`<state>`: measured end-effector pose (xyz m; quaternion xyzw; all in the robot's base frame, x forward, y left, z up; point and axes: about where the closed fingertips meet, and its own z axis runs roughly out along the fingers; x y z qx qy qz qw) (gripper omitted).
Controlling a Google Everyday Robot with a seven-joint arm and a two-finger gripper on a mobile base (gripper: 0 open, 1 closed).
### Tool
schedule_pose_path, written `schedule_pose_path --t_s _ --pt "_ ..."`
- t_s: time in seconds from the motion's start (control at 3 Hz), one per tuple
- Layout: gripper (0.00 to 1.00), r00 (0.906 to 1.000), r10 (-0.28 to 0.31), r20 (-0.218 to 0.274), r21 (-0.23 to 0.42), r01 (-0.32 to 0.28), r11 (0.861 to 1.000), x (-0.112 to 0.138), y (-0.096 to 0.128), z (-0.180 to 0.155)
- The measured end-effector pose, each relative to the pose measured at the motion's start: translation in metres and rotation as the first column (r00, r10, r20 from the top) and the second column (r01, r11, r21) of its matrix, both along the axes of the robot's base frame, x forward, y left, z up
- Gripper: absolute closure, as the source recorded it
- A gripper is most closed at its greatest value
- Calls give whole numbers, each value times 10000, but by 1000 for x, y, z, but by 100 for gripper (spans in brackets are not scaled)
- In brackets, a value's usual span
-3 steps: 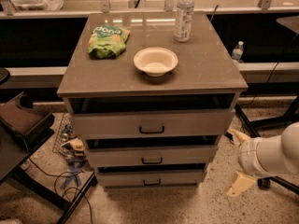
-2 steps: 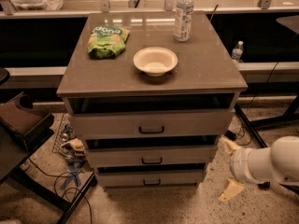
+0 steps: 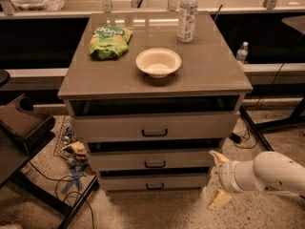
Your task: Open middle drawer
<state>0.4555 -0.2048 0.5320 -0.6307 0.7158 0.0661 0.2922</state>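
The middle drawer [image 3: 119, 161] is a wide grey front with a small black bar handle [image 3: 155, 164], set between a taller top drawer [image 3: 105, 127] and a slim bottom drawer [image 3: 124, 182]. Its front sits in line with the others. My gripper [image 3: 217, 179] is at the end of the white arm [image 3: 267, 173], low on the right. It is just off the cabinet's right front corner, level with the middle and bottom drawers. Its two cream fingers are spread apart, one fingertip [image 3: 215, 155] near the middle drawer's right end. It holds nothing.
On the cabinet top [image 3: 214, 75] stand a white bowl [image 3: 158, 62], a green snack bag [image 3: 109, 41] and a water bottle [image 3: 187, 14]. A dark chair [image 3: 21, 123] and cables [image 3: 71, 161] lie at left. Black frame legs [image 3: 271, 123] stand at right. Another small bottle [image 3: 242, 52] is behind.
My arm has moved left across the floor toward the cabinet's right front corner. The drawers have not moved.
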Motion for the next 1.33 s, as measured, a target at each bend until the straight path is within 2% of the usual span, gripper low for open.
schedule_pose_path --t_s 0.33,0.67,1.33 --pt "0 10000 -13 7 -5 13 10000 0 0 0" --pt "0 9998 -215 -39 -143 214 9997 15 3 -18" --pt "0 9991 -317 282 -398 329 9987 64 14 -54"
